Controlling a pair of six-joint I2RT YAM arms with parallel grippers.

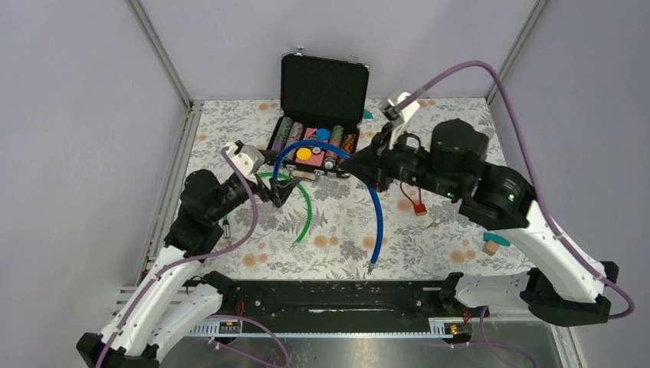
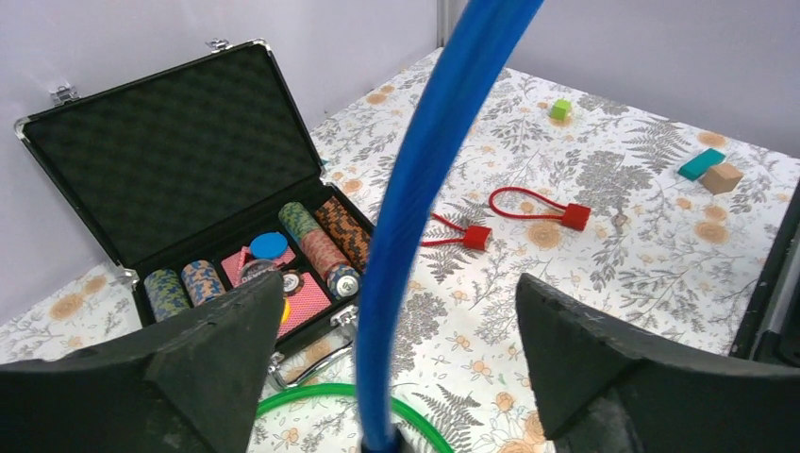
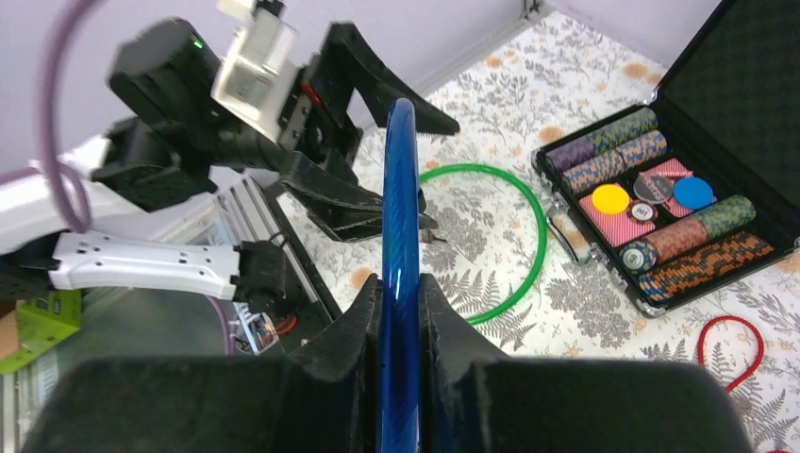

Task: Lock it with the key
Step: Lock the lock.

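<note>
L gripper (image 2: 396, 283) spread wide in its wrist view; blue cable lock (image 2: 425, 142) rises btwn the fingers, touching neither; chip case (image 2: 170, 160) ahead-left of it, red locks (image 2: 476, 236) ahead. R wrist view: R gripper (image 3: 401, 283) pinched narrow on the blue cable lock; L gripper just beyond its tips, green cable (image 3: 528, 189) past that. Top view: cable arcs from L gripper up through R gripper, free end toward the bases. Small key on the table by the red locks; prob. step is presenting the lock, R holding; next move is closing L gripper on the blue cable lock btwn its fingers.
</note>
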